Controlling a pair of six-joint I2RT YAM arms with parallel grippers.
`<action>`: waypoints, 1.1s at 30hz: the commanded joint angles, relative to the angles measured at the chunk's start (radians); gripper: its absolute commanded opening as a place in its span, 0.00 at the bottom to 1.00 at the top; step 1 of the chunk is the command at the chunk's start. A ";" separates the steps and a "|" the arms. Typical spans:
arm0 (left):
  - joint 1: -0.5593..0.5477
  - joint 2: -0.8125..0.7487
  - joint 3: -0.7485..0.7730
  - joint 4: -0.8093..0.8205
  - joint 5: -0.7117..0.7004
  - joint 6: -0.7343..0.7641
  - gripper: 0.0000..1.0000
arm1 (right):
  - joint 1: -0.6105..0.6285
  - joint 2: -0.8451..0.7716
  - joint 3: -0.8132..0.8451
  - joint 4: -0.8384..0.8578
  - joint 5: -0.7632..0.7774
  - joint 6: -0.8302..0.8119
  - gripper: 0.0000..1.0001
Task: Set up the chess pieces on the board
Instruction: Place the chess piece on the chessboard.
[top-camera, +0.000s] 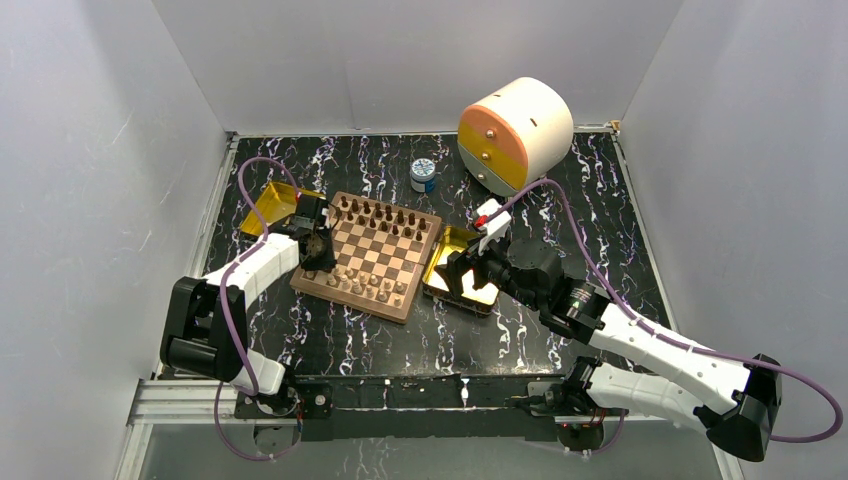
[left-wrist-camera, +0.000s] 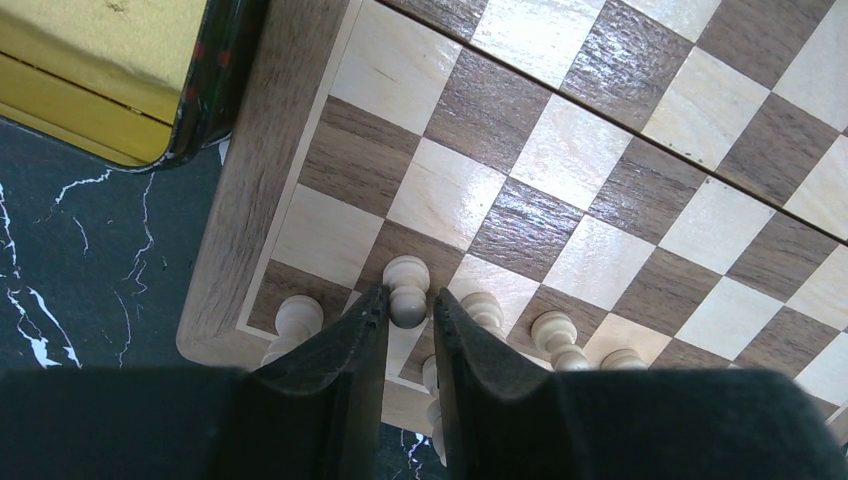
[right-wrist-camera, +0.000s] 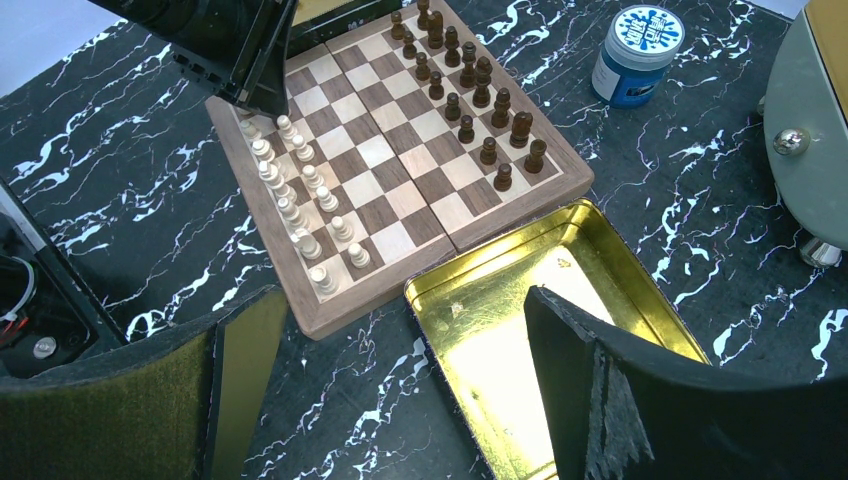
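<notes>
Black marbled table — right claw wide open over gold tray — left claw parted around pale pawn on board

Brown-checkered board, gold tray

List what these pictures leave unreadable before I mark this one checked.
1. Left wrist: whether the left gripper grips the pale pawn or merely flanks it; its fingers cover parts of the neighbouring pale pieces.
2. Top: piece types on the board are too small; the left arm covers the board's left corner.
3. Right wrist: the gold tray has its near end behind the fingers of the right gripper.
</notes>
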 joint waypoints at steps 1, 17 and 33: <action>-0.006 -0.015 0.004 -0.027 -0.017 0.001 0.22 | 0.001 -0.007 0.021 0.056 -0.002 0.002 0.99; -0.006 -0.038 0.103 -0.073 -0.013 -0.017 0.23 | 0.000 0.004 0.019 0.062 -0.009 0.011 0.99; 0.006 -0.035 0.276 -0.072 -0.237 -0.097 0.39 | 0.001 -0.005 0.017 0.089 -0.027 -0.001 0.99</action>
